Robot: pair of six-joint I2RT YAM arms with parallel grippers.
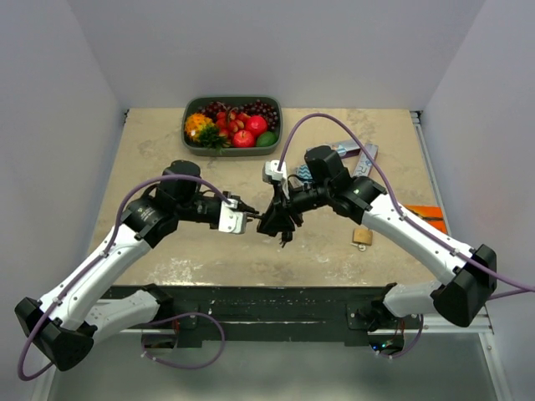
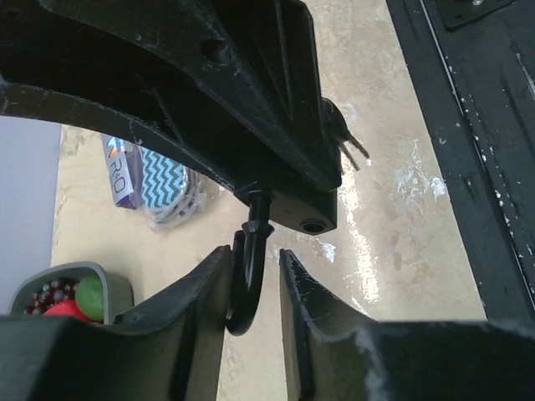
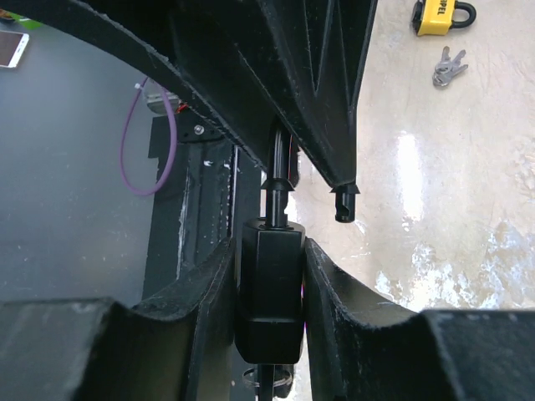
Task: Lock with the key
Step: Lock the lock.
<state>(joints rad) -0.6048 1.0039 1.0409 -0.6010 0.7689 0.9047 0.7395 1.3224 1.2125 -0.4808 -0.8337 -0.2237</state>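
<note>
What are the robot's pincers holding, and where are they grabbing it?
The right pincer squeezes the black padlock by its body. The left pincer sits around its curved loop; whether it grips yet cannot be told.

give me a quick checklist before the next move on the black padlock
1. Right claw clamped on the black padlock body: ok.
2. Left claw straddling the shackle: ok.
3. Left claw gripping the shackle firmly: cannot tell, a sliver of gap shows on one side.
4. Shackle free end seated in the body: not ok, it is out.
5. Yellow padlock and loose keys lying apart from both claws: ok.
</note>
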